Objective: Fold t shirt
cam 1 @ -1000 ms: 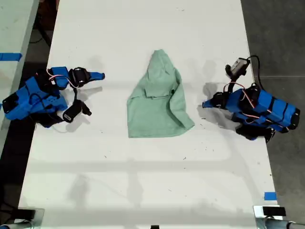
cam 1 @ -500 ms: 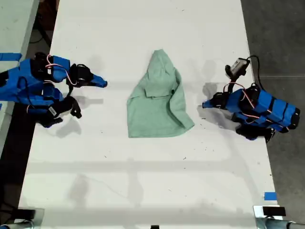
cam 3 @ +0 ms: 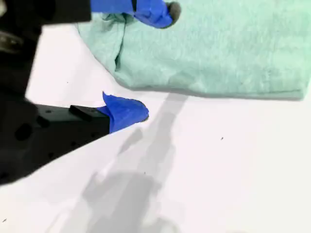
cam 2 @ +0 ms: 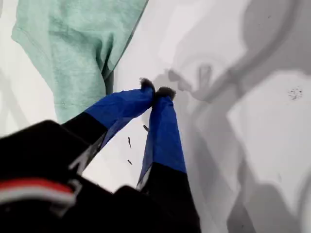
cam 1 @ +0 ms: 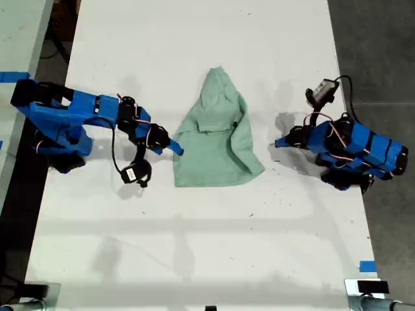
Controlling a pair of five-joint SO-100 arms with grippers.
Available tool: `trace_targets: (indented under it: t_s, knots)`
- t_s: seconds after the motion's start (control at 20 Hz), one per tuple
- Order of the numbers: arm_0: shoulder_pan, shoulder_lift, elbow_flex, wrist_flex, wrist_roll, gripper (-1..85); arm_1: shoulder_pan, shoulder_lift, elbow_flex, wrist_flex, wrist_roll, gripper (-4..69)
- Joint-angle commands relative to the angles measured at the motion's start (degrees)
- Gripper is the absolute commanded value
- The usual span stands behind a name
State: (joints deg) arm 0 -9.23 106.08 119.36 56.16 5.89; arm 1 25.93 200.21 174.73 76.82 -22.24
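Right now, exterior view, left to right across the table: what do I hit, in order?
my second gripper, open at the shirt's edge → t shirt → my first gripper, shut, clear of the fabric.

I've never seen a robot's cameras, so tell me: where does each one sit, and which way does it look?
Exterior view: overhead, looking straight down at the table, the shirt and both blue arms.
First wrist view: rides on my first tool, which is shut, and looks along it at the table beside the shirt.
Second wrist view: rides on my second tool, which is open at the shirt's edge.
Shared: all three views show the shirt.
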Motion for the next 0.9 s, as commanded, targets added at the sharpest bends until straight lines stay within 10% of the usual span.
trace_targets:
  t_s: [0.0,0.35,0.5,0.85]
  knots:
    - [0.44,-1.49,-3.34,-4.48,-0.53,27.0,-0.62,0.88,3.08,0.18,0.7,2.1]
    - [1.93,-18.72,-12.39,-8.17,2.02,20.8,-0.7,0.88,3.08,0.18,0.62,2.1]
    - [3.08,-25.58,-18.54,-6.68,0.88,-0.3,-0.7,0.88,3.08,0.18,0.62,2.1]
    - [2.64,-31.99,-31.9,11.87,-1.67,-0.3,-0.88,0.88,3.08,0.18,0.62,2.1]
